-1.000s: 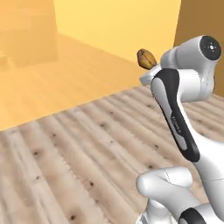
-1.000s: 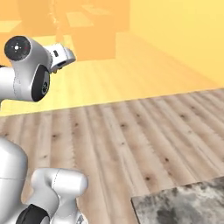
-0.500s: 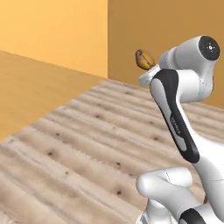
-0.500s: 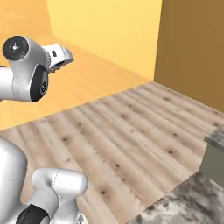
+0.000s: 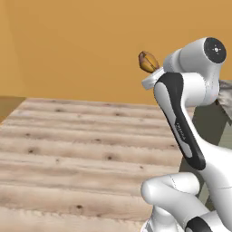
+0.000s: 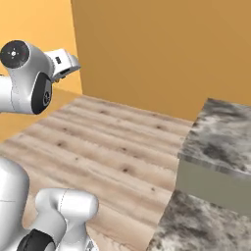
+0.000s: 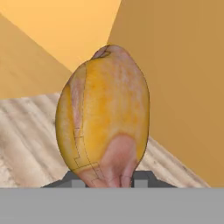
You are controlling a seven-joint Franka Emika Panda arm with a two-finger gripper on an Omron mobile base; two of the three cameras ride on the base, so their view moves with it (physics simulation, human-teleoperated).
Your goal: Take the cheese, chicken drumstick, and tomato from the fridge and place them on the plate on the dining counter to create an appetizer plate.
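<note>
Since a second ago our base has turned: the whole scene has swung past, the pale yellow wall giving way to a darker orange one, and a marble-topped desk [image 6: 220,142] now stands at the right in the right base view. We carry the chicken drumstick [image 5: 148,61] high beside the arm's upper joint, its place against the arm unchanged. Our end effector [image 7: 109,183] is closed on the chicken drumstick, which stands up between the fingertips [image 7: 140,178] in the hand view, held by its paler narrow end.

We judge this the carrying leg, with the plate yet to be reached. The grip sits low on a tapered end, with the heavy bulb above it, so we fear a sharp turn or stop of the base could rock the piece loose or tilt it in the hold. A dropped piece would land on the wooden floor [image 5: 81,154], well away from any desk.
</note>
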